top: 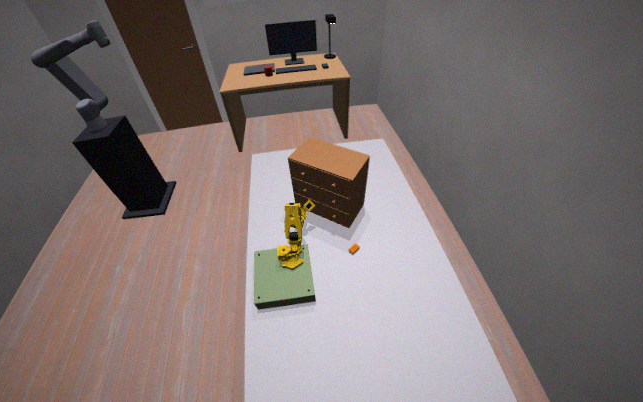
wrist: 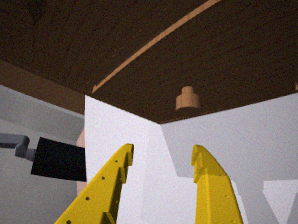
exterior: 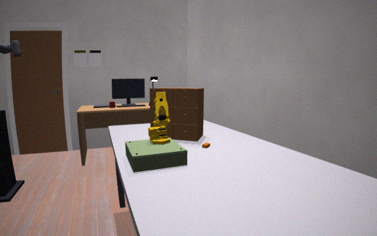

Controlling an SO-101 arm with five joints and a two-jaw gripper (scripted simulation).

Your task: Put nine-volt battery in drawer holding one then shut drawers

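Note:
The orange nine-volt battery [top: 354, 248] lies on the white table, in front of the chest and to the right of the arm; it also shows in the exterior view [exterior: 206, 145]. The brown chest of drawers [top: 329, 180] has three drawers, all shut. My yellow gripper [top: 308, 206] is raised in front of the chest's lower left, close to its face. In the wrist view the fingers stand a little apart with nothing between them, pointing just below a round drawer knob [wrist: 188, 98]. What the drawers hold is hidden.
My arm stands on a green base block [top: 283, 277] near the table's left edge. A grey robot arm on a black pedestal [top: 119, 165] stands on the floor to the left. A desk with a monitor [top: 289, 70] is behind the table.

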